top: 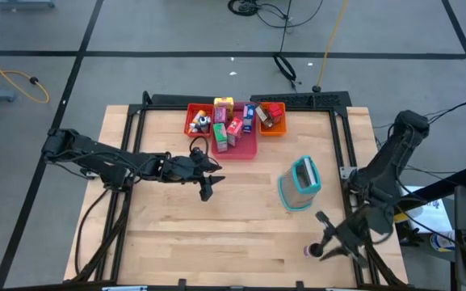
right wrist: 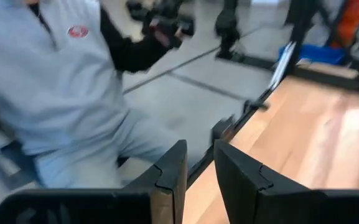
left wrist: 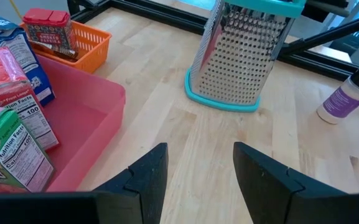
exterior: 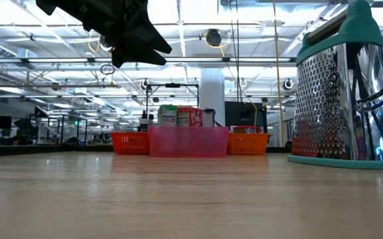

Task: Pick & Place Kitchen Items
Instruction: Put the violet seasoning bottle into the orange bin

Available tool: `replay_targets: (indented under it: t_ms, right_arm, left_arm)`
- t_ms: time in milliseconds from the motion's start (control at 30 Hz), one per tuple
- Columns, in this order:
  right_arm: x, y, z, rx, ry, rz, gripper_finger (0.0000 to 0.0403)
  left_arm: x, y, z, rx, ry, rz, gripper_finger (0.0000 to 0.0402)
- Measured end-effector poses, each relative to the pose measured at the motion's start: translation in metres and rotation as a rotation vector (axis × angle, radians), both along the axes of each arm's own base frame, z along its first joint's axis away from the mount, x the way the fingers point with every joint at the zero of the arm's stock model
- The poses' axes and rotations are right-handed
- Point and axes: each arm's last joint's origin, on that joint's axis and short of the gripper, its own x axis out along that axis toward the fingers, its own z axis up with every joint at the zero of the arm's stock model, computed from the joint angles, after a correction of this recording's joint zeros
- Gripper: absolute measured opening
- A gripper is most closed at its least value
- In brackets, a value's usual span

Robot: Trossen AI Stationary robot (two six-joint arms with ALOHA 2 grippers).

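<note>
Pale wooden table [top: 216,226] on a grey floor, with an open hall with ceiling lights behind. The food boxes [top: 231,125] stand in the pink tray [top: 245,149] at the far edge, between red [top: 192,121] and orange trays [top: 274,128]. The left gripper [top: 207,187], jaws parted and empty, hangs above bare wood near the pink tray. A grater [top: 300,183] stands right of centre; a small purple-labelled bottle [top: 312,250] stands near right. The right gripper [right wrist: 198,180], narrowly parted, empty, is at the table's right edge, facing a seated person [right wrist: 61,87].

Pale wooden table [top: 216,226] bearing red [top: 196,121], pink [top: 245,145] and orange trays [top: 274,128], grater [top: 301,184], small bottle [top: 311,250].
</note>
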Motion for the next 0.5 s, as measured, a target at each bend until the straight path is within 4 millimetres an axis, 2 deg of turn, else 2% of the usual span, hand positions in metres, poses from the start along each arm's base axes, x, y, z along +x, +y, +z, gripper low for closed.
replay_targets:
  t_ms: [100,200,500]
  right_arm:
    - [-0.006,0.009,-0.008,-0.001,0.066,0.03,0.0073]
    - [-0.008,0.015,-0.016,0.018,0.141,-0.022,0.0073]
    - [-0.007,0.021,-0.032,0.064,0.298,-0.1,0.0088]
  left_arm:
    - [0.0,0.0,0.0,0.0,0.0,0.0,0.0184]
    - [0.0,0.0,0.0,0.0,0.0,0.0,0.0184]
    - [0.0,0.0,0.0,-0.013,-0.003,0.007,0.0184]
